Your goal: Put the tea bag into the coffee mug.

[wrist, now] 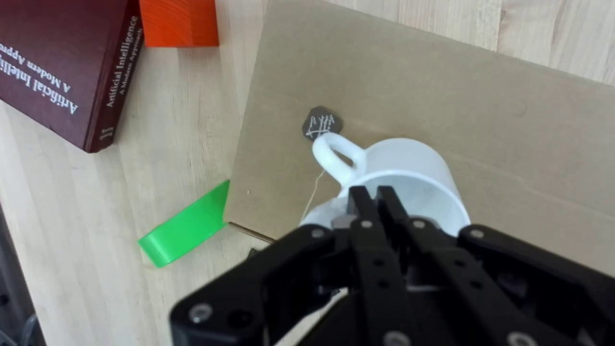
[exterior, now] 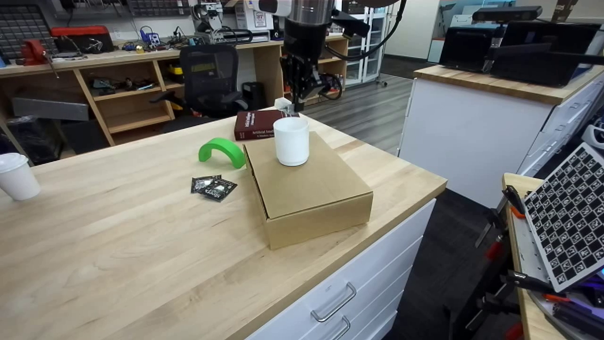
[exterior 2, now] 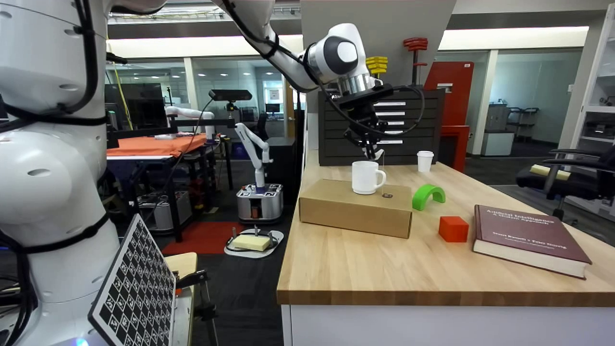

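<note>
The coffee mug [exterior: 291, 141], plain white with a handle, stands upright on a cardboard box [exterior: 306, 189] in both exterior views [exterior 2: 364, 178]. In the wrist view the mug [wrist: 408, 156] lies just beyond the fingertips. My gripper [wrist: 371, 192] is closed to a narrow gap, and the whitish tea bag [wrist: 327, 211] sticks out beside its fingers. The gripper [exterior 2: 370, 153] holds the tea bag [exterior 2: 379, 154] above the mug's rim, on its handle side. A thin string runs down to a dark tag [wrist: 322, 124] on the box beside the handle. The pinched part is hidden.
A green arch [exterior 2: 427, 194], a red block [exterior 2: 453, 229] and a maroon book [exterior 2: 528, 235] stand near the box. Dark flat packets [exterior: 214, 187] lie beside it. A smaller white cup [exterior: 18, 177] stands farther off. The table edge runs close to the box.
</note>
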Controlling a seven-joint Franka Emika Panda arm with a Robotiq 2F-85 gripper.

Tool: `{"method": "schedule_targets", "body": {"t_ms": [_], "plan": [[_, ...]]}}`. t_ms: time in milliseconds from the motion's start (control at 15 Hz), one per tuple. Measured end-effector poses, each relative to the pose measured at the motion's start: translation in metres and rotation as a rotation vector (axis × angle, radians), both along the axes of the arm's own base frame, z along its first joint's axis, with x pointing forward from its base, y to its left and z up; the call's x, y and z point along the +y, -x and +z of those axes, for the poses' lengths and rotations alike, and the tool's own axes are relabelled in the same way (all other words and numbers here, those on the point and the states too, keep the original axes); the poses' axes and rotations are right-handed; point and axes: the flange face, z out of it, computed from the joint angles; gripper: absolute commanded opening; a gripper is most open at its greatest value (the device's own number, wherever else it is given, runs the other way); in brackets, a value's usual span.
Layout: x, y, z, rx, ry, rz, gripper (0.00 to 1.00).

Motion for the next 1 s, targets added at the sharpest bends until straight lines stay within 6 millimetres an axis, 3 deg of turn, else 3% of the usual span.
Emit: {"method": "schedule_targets", "body": {"t_ms": [467, 533, 1000], "plan": [[0.0010, -0.0010, 0.0032, 0.003, -0.028, -0.004, 0.02], [0.0010, -0.0011, 0.0035, 0.003, -0.029, -0.005, 0.27], [-0.0006, -0.0020, 0.0046, 0.001, -0.031, -0.009, 0.70]]}}
